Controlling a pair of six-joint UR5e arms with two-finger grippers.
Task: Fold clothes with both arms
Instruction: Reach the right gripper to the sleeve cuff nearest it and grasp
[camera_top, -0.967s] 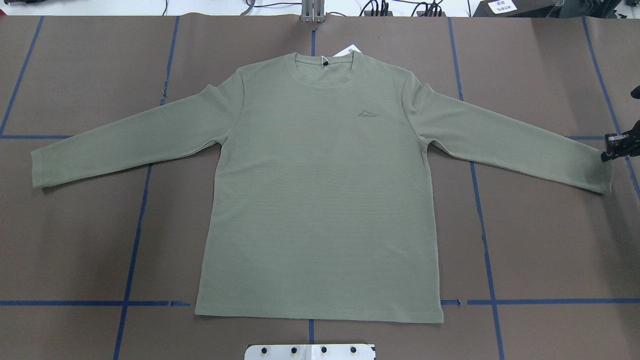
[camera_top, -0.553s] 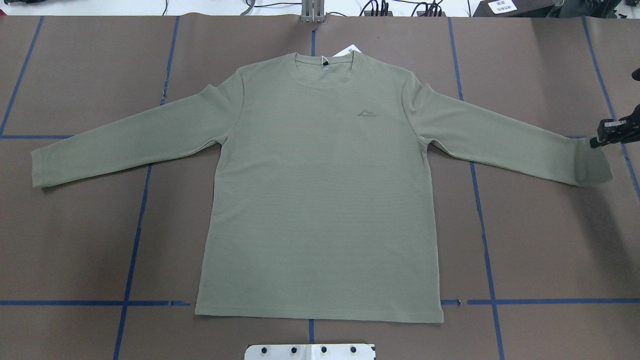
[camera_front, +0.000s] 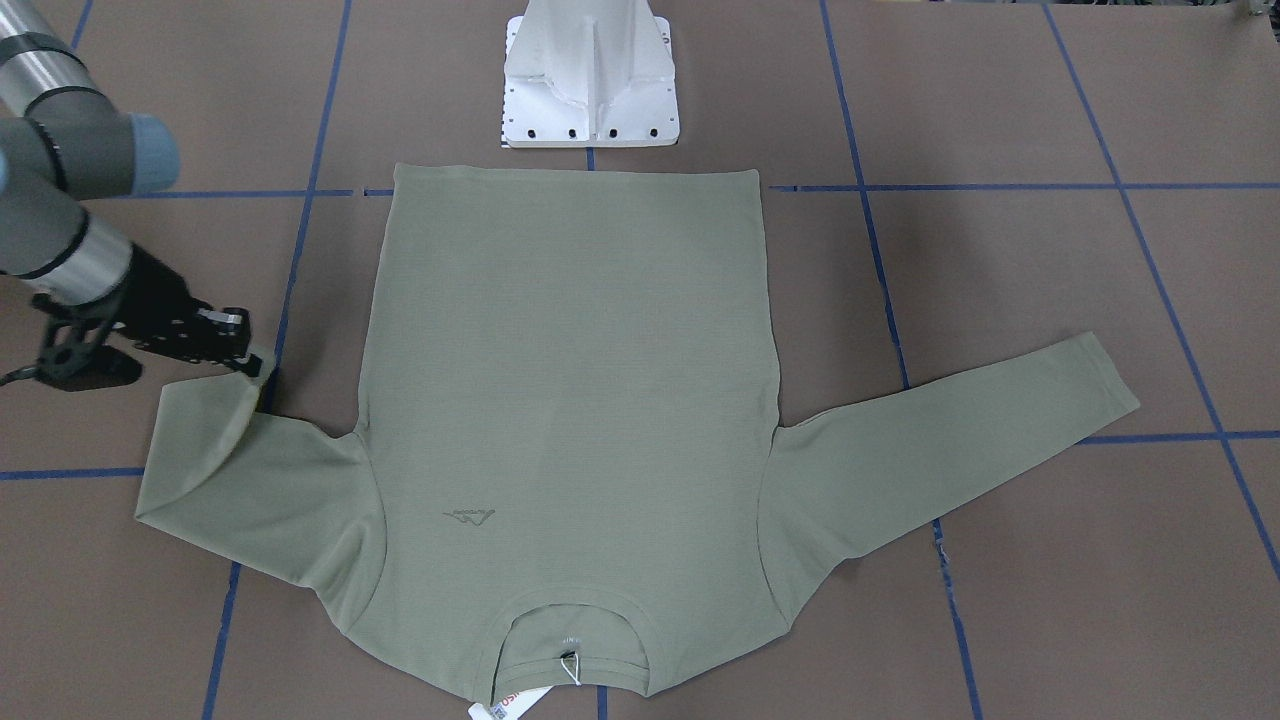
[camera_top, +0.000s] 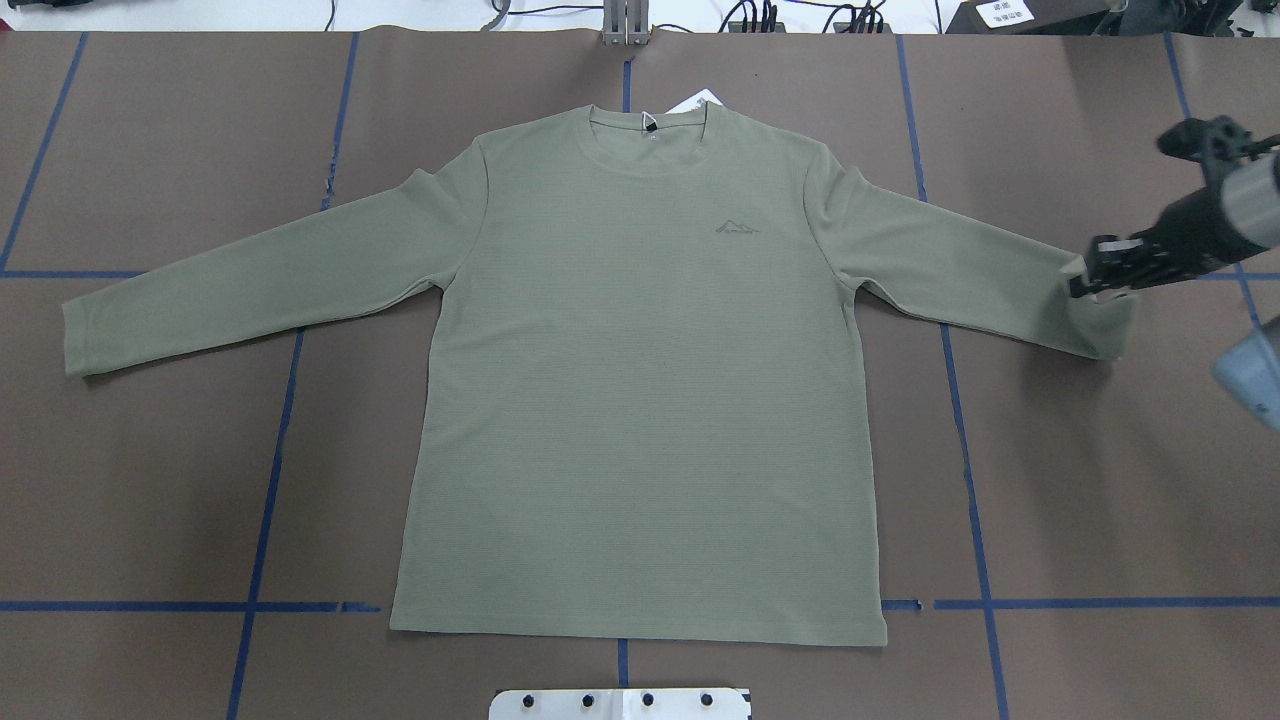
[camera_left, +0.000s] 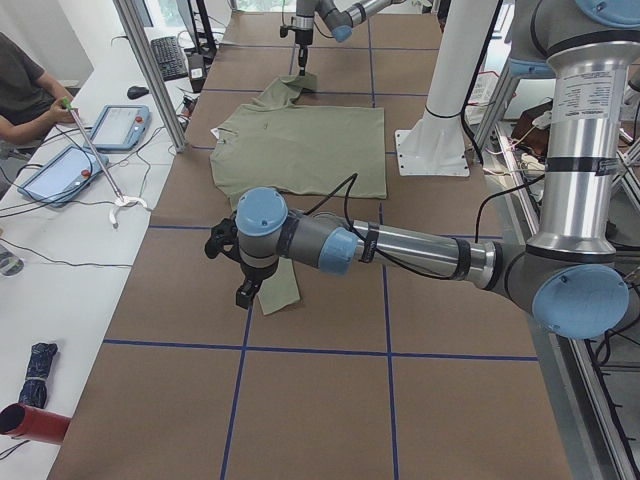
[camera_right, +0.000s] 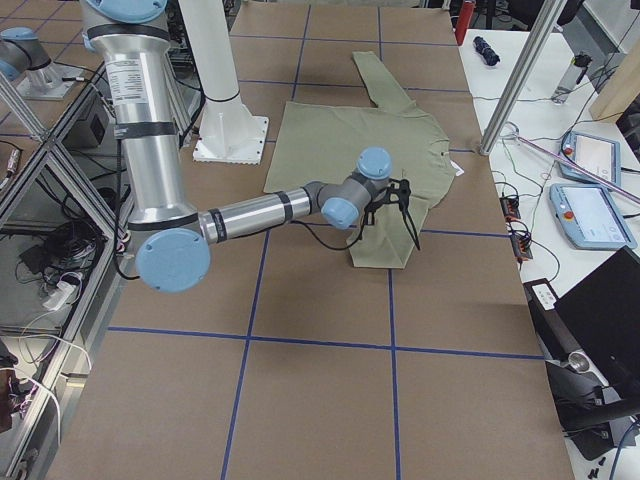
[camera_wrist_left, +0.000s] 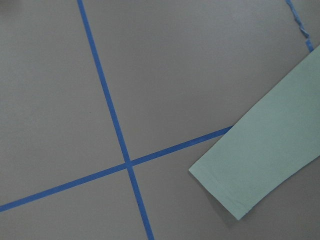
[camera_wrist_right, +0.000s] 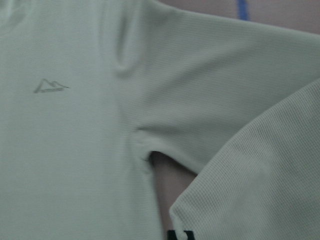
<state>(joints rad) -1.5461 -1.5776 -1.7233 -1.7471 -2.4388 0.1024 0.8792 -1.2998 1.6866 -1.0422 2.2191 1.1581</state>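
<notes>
Right sleeve fold under way

The olive-green long-sleeve shirt (camera_top: 640, 400) lies flat, logo up, mid-frame on the brown worktop (camera_top: 150, 500), hem nearest and collar farthest. At frame right the right hand (camera_top: 1090, 275) pinches the sleeve cuff (camera_top: 1108, 318), which is raised and curling inward. Next it likely needs carrying across the chest and laying smooth. The left hand (camera_left: 246, 290) hangs over the other cuff (camera_top: 85, 340); it is empty, but I cannot tell how far open it is. A second ago the right cuff lay flat, nearer the right edge.
</notes>
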